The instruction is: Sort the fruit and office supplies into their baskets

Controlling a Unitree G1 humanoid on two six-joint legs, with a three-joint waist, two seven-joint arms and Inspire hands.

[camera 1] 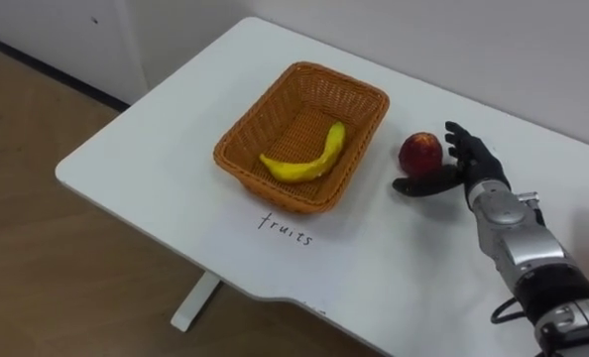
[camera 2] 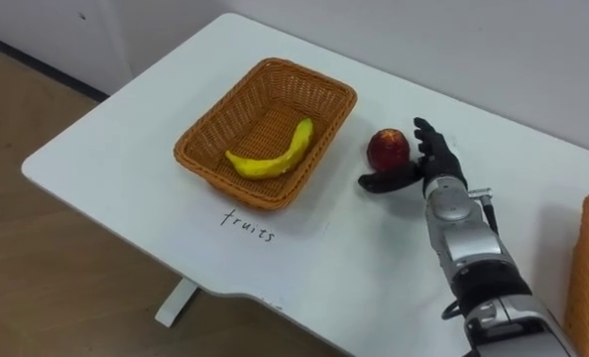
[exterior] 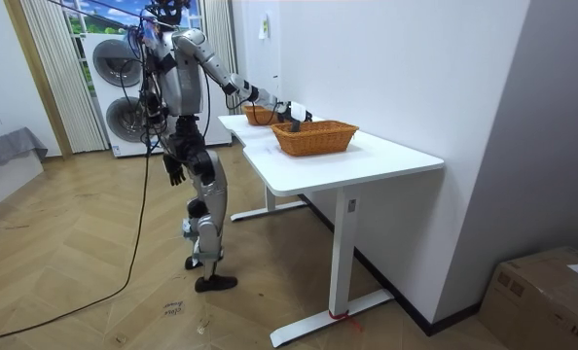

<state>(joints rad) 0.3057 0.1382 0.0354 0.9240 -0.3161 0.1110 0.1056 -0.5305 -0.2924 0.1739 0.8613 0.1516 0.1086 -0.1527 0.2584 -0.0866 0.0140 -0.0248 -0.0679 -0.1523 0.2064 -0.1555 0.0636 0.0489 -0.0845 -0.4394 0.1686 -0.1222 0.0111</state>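
Right hand (camera 1: 470, 164), fingers wide apart, perhaps against the apple (camera 1: 419, 154), beside the fruit basket (camera 1: 260, 124).

light: bright, even | source: window (exterior: 104, 17) daylight (room view's left) | shadows: faint, soft beside basket (camera 1: 265, 124)

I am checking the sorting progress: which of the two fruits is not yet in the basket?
The red apple: it lies on the table beside the right hand, while the banana lies inside the basket.

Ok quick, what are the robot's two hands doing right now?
Right hand: open, beside the apple, not gripping it.
Left hand: hangs by the robot's side, cannot tell.
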